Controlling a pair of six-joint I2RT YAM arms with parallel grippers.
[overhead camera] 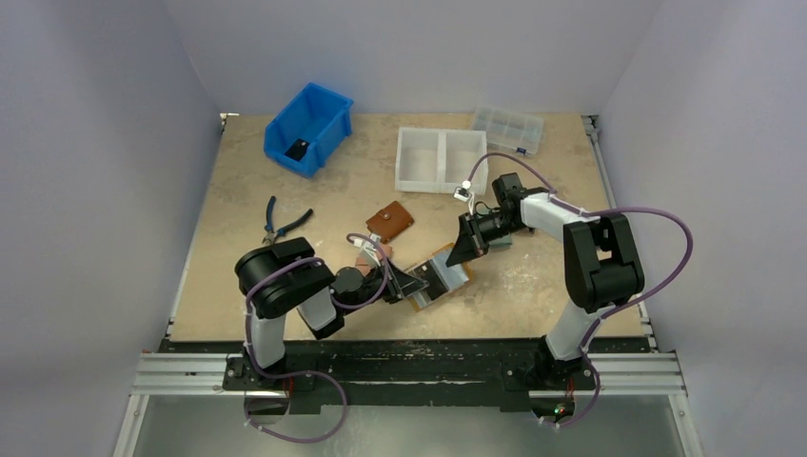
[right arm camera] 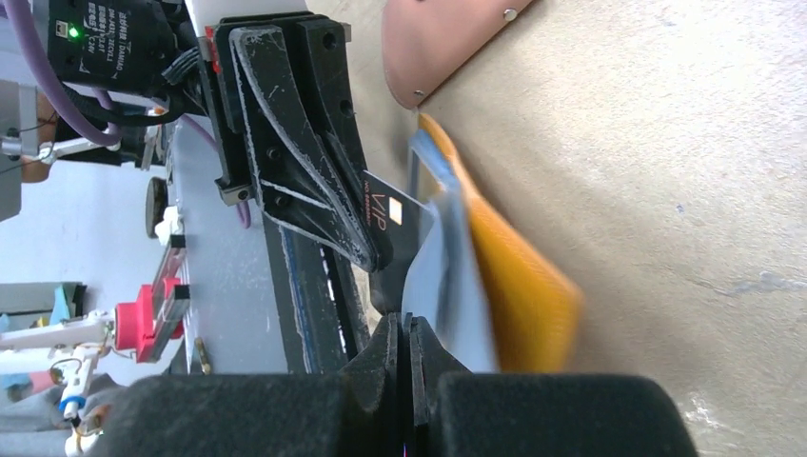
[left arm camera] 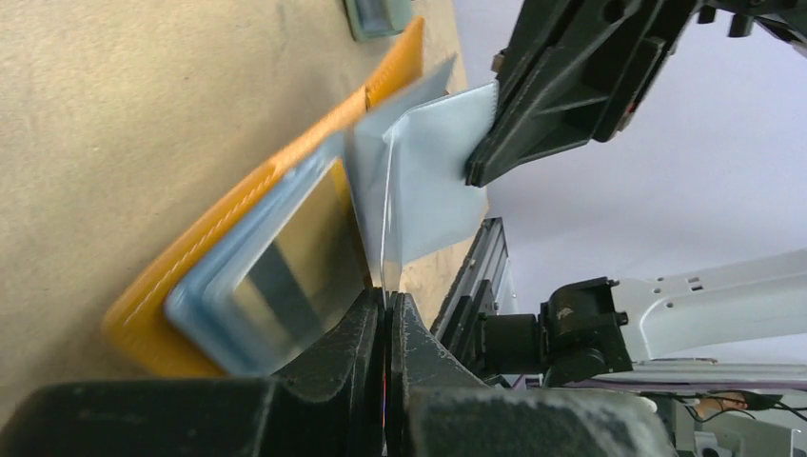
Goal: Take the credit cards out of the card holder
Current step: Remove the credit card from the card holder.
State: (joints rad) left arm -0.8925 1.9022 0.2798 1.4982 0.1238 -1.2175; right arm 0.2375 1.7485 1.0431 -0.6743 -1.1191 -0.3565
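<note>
Left claw (left arm camera: 385, 307) pinches a black VIP card; right claw, a card holder (left arm camera: 143, 305) sleeve (left arm camera: 379, 219).

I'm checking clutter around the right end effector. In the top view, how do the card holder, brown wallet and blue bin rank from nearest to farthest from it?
1. card holder: right at the right end effector, just below and left of its tip.
2. brown wallet: mid-table, to its left.
3. blue bin: far left corner of the table.

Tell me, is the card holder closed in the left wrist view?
No, the card holder lies open, its clear sleeves fanned upward.
</note>
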